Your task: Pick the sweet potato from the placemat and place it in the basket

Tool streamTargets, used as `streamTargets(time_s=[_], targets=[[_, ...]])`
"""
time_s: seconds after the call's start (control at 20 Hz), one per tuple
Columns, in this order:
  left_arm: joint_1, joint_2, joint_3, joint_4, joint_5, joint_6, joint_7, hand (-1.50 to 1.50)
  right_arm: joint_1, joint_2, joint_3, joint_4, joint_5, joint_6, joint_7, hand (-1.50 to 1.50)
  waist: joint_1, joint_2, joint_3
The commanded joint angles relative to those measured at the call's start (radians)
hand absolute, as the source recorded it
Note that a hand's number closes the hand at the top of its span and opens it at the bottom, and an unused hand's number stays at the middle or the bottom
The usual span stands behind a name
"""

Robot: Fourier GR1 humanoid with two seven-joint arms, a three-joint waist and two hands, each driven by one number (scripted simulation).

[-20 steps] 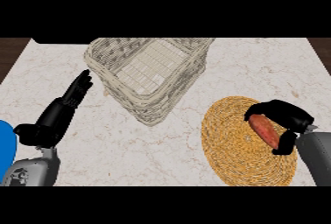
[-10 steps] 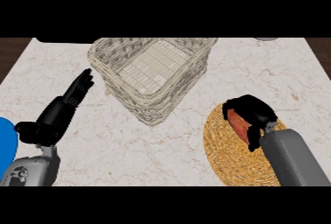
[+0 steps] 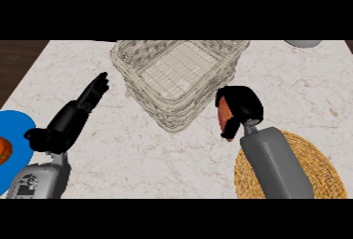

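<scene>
My right hand [image 3: 241, 106] is curled round the orange-red sweet potato [image 3: 225, 119], which pokes out below the fingers. Hand and potato hang over the marble counter, just right of the wicker basket [image 3: 176, 70] and close to its right rim. The round woven placemat [image 3: 321, 168] lies at the lower right, partly hidden by my right forearm, with nothing visible on it. My left hand [image 3: 86, 100] rests open at the left, fingers straight and pointing up toward the basket's left side.
A blue plate [image 3: 15, 135] with an orange object on it sits at the left edge. A pale dish [image 3: 303, 43] peeks in at the top right. Dark wood borders the counter's upper left.
My right hand has carried the sweet potato up and left, off the placemat, to beside the basket's right rim. The left hand has stayed put.
</scene>
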Motion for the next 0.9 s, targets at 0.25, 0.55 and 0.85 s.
streamTargets(time_s=[0.25, 0.55, 0.85], targets=[[-0.044, -0.030, -0.057, 0.015, -0.003, -0.027, -0.002, 0.00, -0.208, 0.036, 0.049, -0.120, -0.166, -0.334, 0.362, 1.50, 0.110, 0.004, 0.010], [-0.077, -0.045, -0.086, 0.034, -0.015, -0.032, 0.004, 0.00, -0.380, 0.036, 0.138, -0.149, -0.149, -0.549, 0.633, 1.50, 0.137, 0.007, 0.000], [-0.099, -0.062, -0.104, 0.049, -0.024, -0.028, 0.021, 0.00, -0.541, 0.036, 0.225, -0.070, -0.088, -0.643, 0.939, 1.50, 0.137, 0.009, -0.005]])
